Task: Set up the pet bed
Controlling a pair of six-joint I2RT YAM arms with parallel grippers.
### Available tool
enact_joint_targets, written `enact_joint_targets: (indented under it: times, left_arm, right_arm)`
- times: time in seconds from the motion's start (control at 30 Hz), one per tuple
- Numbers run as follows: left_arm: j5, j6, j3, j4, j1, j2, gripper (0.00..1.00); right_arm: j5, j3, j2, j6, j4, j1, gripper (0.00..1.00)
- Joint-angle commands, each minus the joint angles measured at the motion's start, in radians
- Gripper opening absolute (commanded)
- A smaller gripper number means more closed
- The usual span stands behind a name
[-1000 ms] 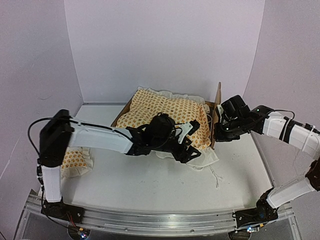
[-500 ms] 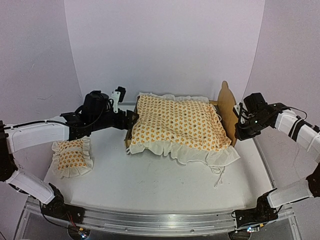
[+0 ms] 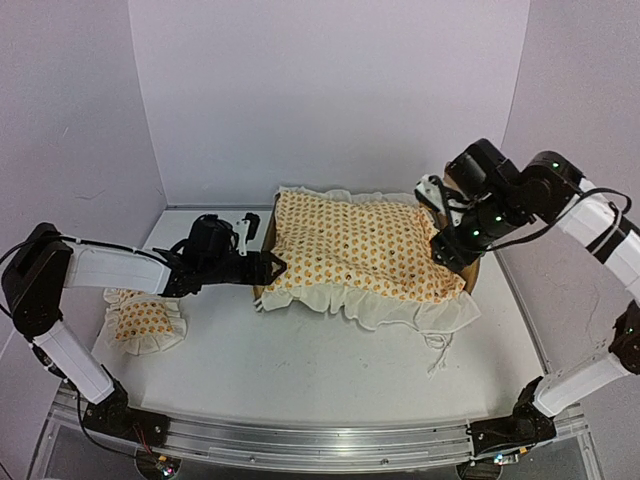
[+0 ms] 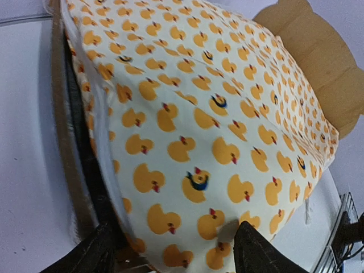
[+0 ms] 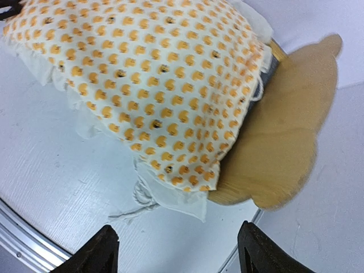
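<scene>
The pet bed [image 5: 278, 131] sits on the counter [image 3: 300, 370] with its mattress [image 3: 350, 245] on (the pillow [image 3: 140, 322] is not on yet). The left gripper [image 4: 179, 253] is apart at the mattress end; the right gripper [image 5: 177, 247] is apart, empty.

Robotics lab work cell. Evident from plain white backdrop panels [image 3: 330, 90] boxing in a white surface [image 3: 300, 370], an aluminium mounting rail [image 3: 300, 440] along the near edge, with left arm base [image 3: 125, 418] and right arm base [image 3: 505, 432] fixed there.
</scene>
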Motion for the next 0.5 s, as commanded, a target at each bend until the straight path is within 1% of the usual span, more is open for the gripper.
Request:
enact_joint_targets:
  times: [0.0, 0.13, 0.17, 0.23, 0.3, 0.37, 0.43, 0.47]
  left_arm:
    - [0.095, -0.012, -0.009, 0.081, -0.09, 0.025, 0.71]
    - [0.055, -0.061, -0.004, 0.098, -0.231, 0.017, 0.69]
    - [0.05, -0.078, -0.008, 0.107, -0.26, 0.011, 0.69]
    - [0.034, -0.08, -0.028, 0.126, -0.299, -0.019, 0.7]
    - [-0.011, -0.064, -0.066, 0.126, -0.301, -0.091, 0.73]
    - [-0.051, -0.022, -0.109, 0.124, -0.292, -0.172, 0.8]
    - [-0.035, 0.026, -0.131, 0.099, -0.259, -0.239, 0.84]
    - [-0.014, 0.048, -0.138, 0.084, -0.243, -0.267, 0.85]
  right_arm:
    - [-0.096, 0.035, 0.134, 0.005, 0.027, 0.115, 0.74]
    - [-0.398, -0.053, 0.164, 0.104, 0.236, 0.128, 0.75]
    - [-0.436, -0.08, 0.166, 0.121, 0.281, 0.127, 0.75]
    - [-0.486, -0.135, 0.172, 0.128, 0.348, 0.127, 0.75]
    - [-0.501, -0.192, 0.177, 0.117, 0.406, 0.127, 0.76]
    - [-0.521, -0.223, 0.193, 0.094, 0.431, 0.127, 0.76]
    - [-0.528, -0.232, 0.211, 0.092, 0.44, 0.127, 0.77]
    - [-0.529, -0.233, 0.219, 0.096, 0.441, 0.126, 0.76]
